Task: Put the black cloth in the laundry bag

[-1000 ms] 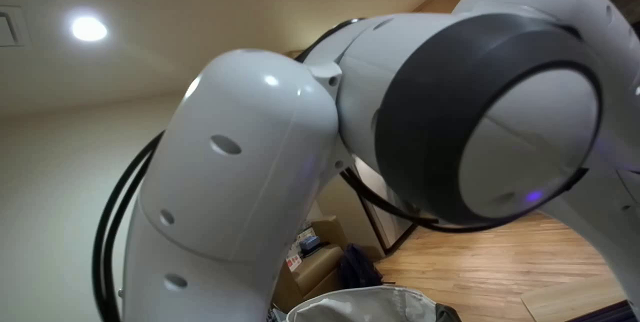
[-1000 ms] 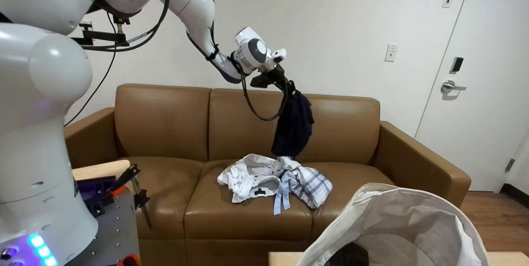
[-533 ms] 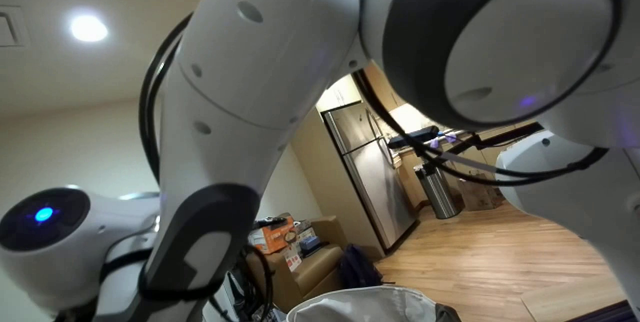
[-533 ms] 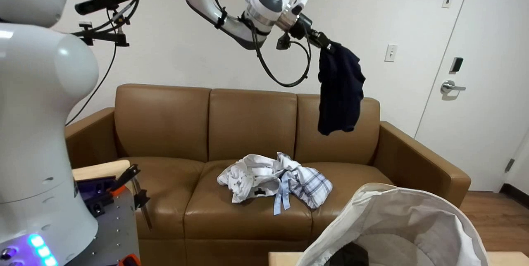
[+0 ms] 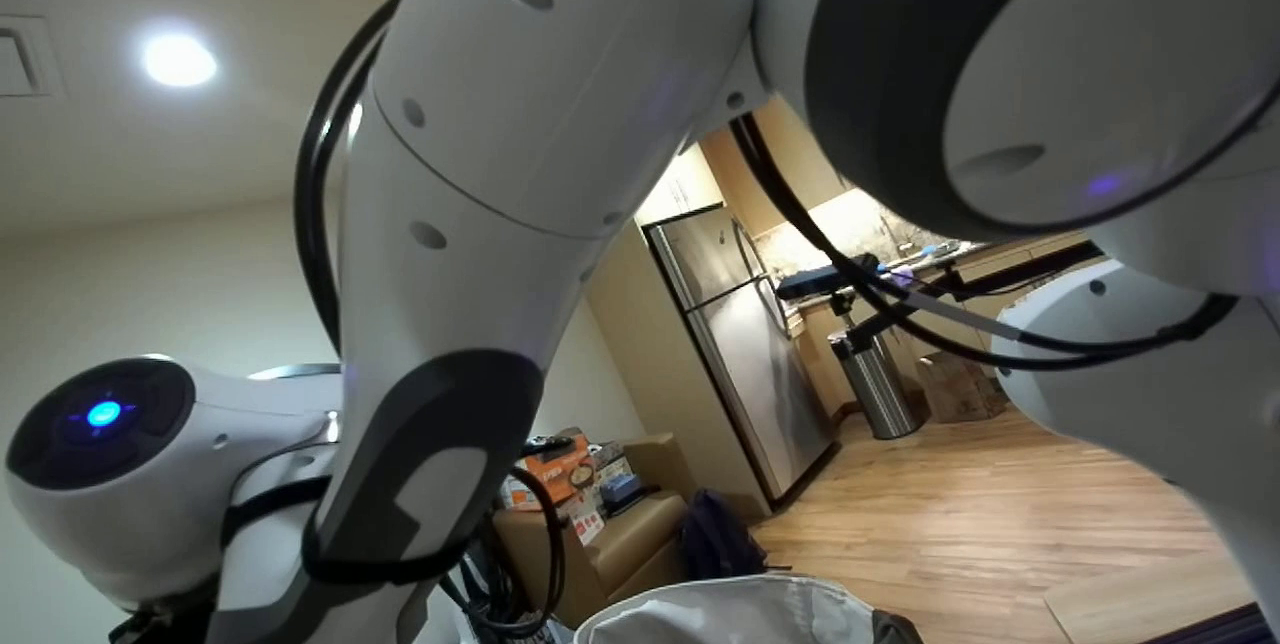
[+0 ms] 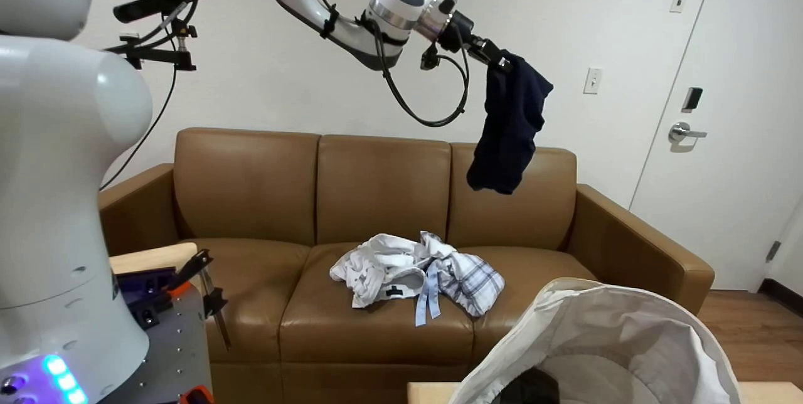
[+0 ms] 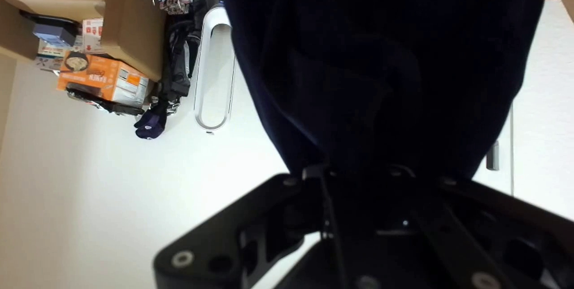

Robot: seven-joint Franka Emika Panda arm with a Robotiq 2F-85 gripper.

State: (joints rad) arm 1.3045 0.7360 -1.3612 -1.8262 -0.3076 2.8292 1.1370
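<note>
The black cloth (image 6: 509, 125), dark navy in the light, hangs from my gripper (image 6: 500, 63) in the air in front of the wall, above the right part of the sofa's backrest. In the wrist view the cloth (image 7: 372, 69) fills the upper middle and spreads out beyond the fingertips of my gripper (image 7: 358, 174), which is shut on its gathered end. The laundry bag (image 6: 602, 322), off-white and open at the top, stands lower right, well below the cloth. Its rim also shows in an exterior view (image 5: 730, 599), where cloth and gripper are out of view.
A brown sofa (image 6: 382, 191) stands along the wall, with white and plaid clothes (image 6: 408, 272) on its seat. A dark item (image 6: 530, 386) lies inside the bag. A loose cable loop (image 6: 433, 122) hangs below the wrist. A door (image 6: 721, 140) is at the right.
My gripper has risen and moved right in an exterior view, lifting the cloth from just behind the clothes pile. In the last half second it shifted slightly up and left; the cloth's lower end swung left.
</note>
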